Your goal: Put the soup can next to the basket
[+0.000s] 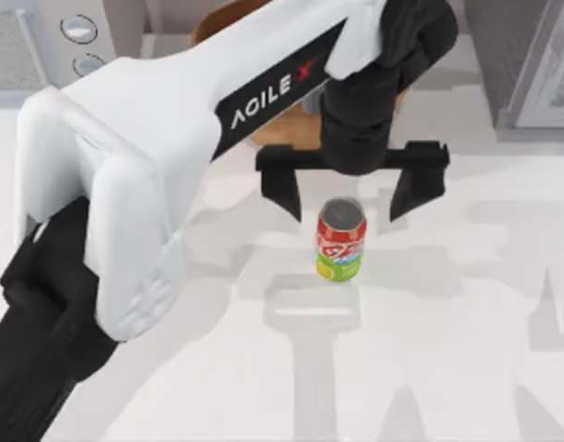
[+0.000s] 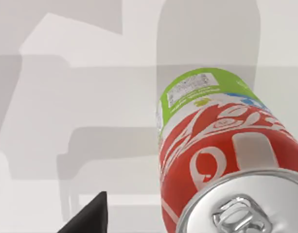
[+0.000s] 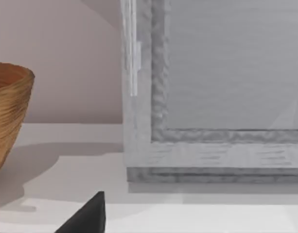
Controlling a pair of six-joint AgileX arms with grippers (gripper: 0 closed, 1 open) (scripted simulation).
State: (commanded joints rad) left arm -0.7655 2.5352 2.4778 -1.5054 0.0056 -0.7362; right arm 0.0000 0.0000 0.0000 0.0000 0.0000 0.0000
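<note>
Soup can (image 1: 340, 240) stands upright on the white table (image 1: 447, 368), just below the gap between the left gripper's (image 1: 348, 197) widely spread jaws, which hold nothing and flank it without visible contact. Basket (image 1: 291, 124) lies just beyond the gripper, largely hidden under the left arm, with can and basket near each other. Judged from this, the placement looks essentially done, with only withdrawal remaining.
</note>
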